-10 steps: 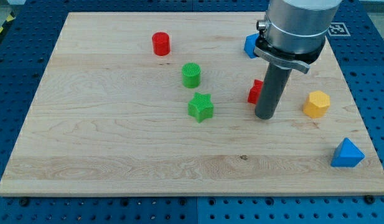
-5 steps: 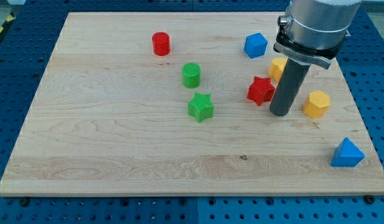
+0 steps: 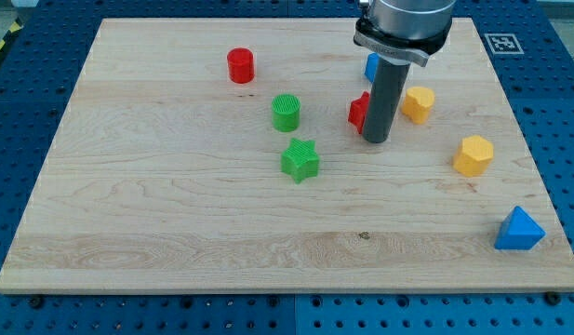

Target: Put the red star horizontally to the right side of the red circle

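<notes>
The red circle (image 3: pixel 240 65) stands near the view's top, left of centre. The red star (image 3: pixel 359 112) is right of centre, mostly hidden behind my rod. My tip (image 3: pixel 377 140) rests on the board touching the star's right lower side. The star lies far to the right of the red circle and lower than it.
A green circle (image 3: pixel 286 112) and a green star (image 3: pixel 300 159) sit left of the red star. A blue block (image 3: pixel 369 66) is partly hidden behind the rod. Two yellow blocks (image 3: pixel 418 103) (image 3: pixel 473 155) lie to the right. A blue triangle (image 3: pixel 519 230) is at bottom right.
My tip swung right around the red star, then moved left and up, pushing the star up and to the left. The other blocks have not moved.
</notes>
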### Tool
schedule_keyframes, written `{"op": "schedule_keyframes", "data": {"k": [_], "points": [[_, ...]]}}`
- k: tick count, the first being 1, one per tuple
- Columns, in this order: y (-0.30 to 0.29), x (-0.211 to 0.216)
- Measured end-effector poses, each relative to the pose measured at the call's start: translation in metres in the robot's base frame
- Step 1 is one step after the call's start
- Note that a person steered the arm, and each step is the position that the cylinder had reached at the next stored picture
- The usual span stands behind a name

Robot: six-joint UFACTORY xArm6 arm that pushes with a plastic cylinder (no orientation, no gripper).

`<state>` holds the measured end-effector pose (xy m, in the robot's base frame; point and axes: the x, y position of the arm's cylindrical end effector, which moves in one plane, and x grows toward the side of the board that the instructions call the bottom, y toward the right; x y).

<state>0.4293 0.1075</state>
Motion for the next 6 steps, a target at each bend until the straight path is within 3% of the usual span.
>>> {"op": "schedule_keyframes", "data": {"k": [6], "points": [[0.013, -0.057]]}}
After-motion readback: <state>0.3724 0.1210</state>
